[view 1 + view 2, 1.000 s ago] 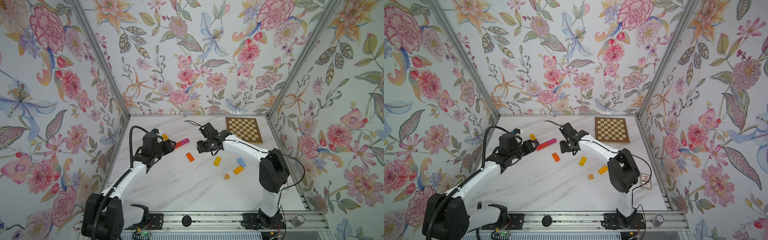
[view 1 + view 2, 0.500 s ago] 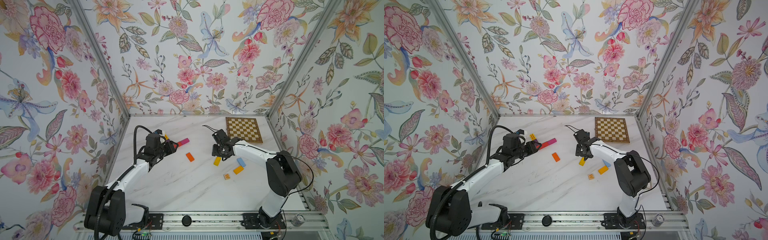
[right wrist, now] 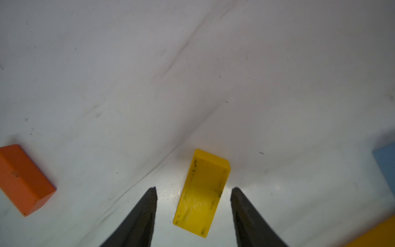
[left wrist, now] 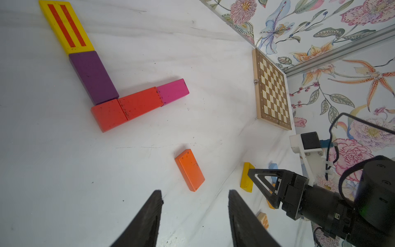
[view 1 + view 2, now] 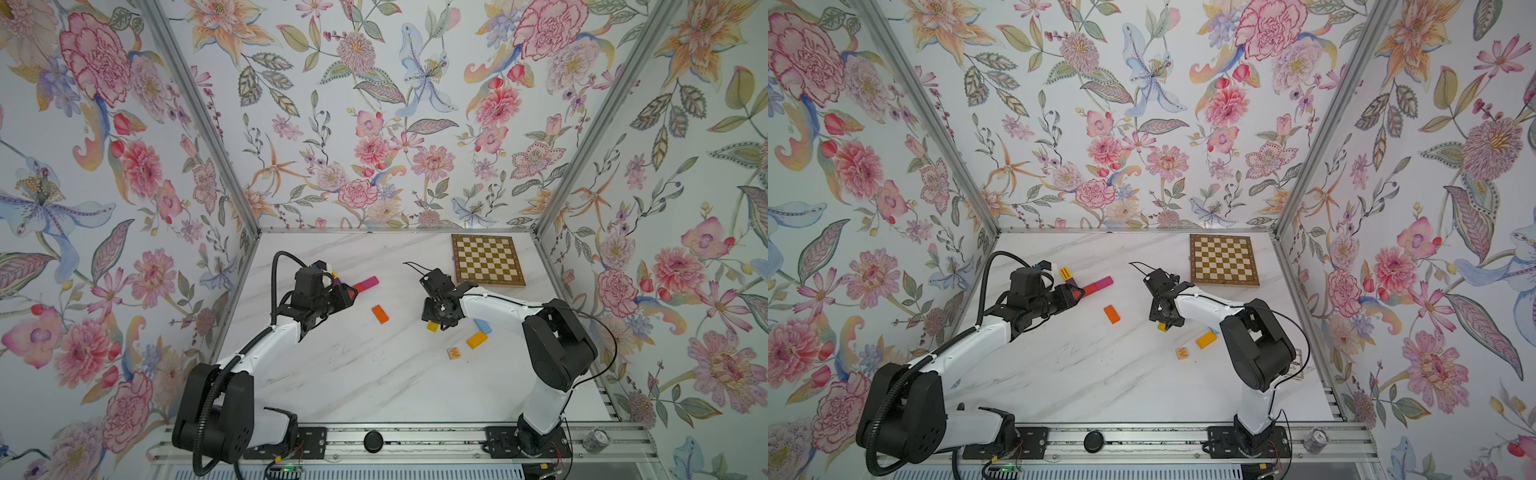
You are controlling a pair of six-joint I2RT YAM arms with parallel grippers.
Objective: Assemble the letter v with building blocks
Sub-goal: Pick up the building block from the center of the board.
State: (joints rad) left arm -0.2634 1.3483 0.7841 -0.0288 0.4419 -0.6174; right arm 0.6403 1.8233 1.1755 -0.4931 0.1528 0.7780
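Right of centre, yellow block [image 3: 205,171] lies flat between the parted, empty jaws of the right gripper [image 3: 193,188], long axis running with them, not yet clamped, right arm plainly nearer; farther left, left gripper [image 4: 195,191], also parted and empty, hovers by the letter L [image 4: 136,102].

Floral walls [image 5: 374,104] enclose a seemingly marble tabletop [image 5: 353,374].

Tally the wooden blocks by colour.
Red wooden rectangles: 2
Magenta wooden rectangle: 1
Purple wooden rectangle: 1
Yellow wooden rectangles, one red-striped: 2
Orange wooden rectangle: 1
Amber wooden rectangle: 1
Light-blue wooden rectangle: 1
W-marked wooden cube: 1
Total: 10
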